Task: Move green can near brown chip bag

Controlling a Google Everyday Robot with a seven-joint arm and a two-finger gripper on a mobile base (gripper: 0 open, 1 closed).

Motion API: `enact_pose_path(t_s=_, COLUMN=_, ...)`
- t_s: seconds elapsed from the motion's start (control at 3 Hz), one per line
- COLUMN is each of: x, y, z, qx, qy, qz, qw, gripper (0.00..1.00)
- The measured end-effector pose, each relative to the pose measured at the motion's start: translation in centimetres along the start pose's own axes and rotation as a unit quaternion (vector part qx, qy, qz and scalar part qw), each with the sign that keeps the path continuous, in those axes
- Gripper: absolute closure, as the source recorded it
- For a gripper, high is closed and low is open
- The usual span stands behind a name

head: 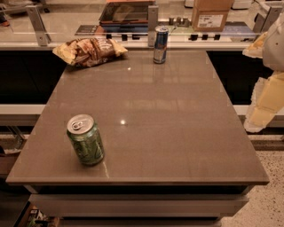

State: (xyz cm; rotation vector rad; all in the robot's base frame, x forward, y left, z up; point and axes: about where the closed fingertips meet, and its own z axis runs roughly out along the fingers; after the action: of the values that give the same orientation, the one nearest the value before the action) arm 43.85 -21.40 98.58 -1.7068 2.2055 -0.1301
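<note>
The green can (85,140) stands upright near the front left corner of the grey-brown table (177,133); it has pale swirled markings and a silver top with a pull tab. The brown chip bag (90,51) lies at the far left corner of the table, with yellow-tan ends. My gripper (259,116) is a pale shape at the right edge of the view, off the table's right side. It is far from both the can and the bag and holds nothing that I can see.
A taller slim blue and silver can (160,44) stands at the far edge of the table, right of the bag. Behind the table runs a counter with a cardboard box (210,15) and a dark tray (126,12).
</note>
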Motion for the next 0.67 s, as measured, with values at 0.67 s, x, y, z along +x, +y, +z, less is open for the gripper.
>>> enact_pose_path(t_s=0.67, x=-1.5, y=0.8, z=0.0, qx=0.0, qy=-0.04, qz=-0.011, qw=0.9991, gripper=0.0)
